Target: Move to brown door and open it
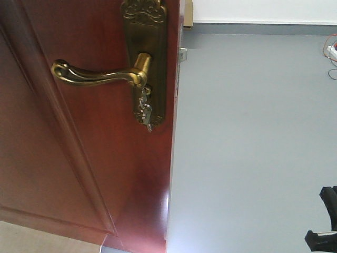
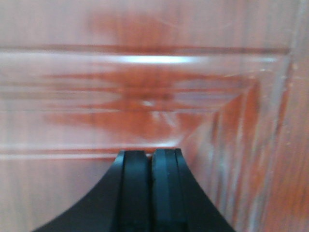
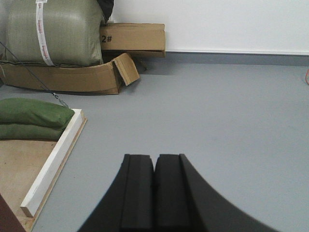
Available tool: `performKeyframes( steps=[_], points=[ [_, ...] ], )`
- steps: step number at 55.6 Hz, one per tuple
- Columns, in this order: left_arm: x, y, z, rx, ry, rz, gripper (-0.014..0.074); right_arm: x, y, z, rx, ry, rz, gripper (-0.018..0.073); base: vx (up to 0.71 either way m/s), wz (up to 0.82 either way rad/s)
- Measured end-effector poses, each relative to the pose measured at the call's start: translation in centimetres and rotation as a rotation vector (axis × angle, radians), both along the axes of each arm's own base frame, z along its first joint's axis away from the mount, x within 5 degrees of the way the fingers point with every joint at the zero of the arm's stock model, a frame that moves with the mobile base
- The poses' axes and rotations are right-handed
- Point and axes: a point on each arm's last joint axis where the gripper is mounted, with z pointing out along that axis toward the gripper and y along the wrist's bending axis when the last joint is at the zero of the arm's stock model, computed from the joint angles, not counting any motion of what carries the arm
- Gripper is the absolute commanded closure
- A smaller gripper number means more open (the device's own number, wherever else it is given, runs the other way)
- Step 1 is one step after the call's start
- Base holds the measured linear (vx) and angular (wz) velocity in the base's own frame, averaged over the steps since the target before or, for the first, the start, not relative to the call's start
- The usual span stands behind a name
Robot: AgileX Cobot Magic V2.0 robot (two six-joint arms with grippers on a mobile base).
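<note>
Front view close on brown door [image 1: 95, 158], left wrist closer, right wrist facing floor [image 3: 217, 111]

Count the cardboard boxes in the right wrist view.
2. One closed cardboard box marked "2#" stands against the white wall. One flattened open box lies in front of it under the big green sack. More may be hidden behind the sack.

Brown door [image 1: 79, 158] cropped top, left; keys [image 1: 145, 113] indistinct.

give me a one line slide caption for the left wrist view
Left gripper, fingers closed and empty, facing the glossy panelled surface of the brown door at close range.
</note>
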Motion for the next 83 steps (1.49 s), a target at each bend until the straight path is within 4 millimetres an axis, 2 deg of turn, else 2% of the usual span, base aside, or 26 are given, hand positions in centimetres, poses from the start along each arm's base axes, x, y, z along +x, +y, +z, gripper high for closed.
performKeyframes(
  steps=[83],
  points=[
    [0.06, -0.01, -0.04, 0.000, 0.002, 0.000, 0.0603, 0.00, 0.00, 0.00, 0.000, 0.000, 0.000, 0.0559, 0.04, 0.00]
  ],
)
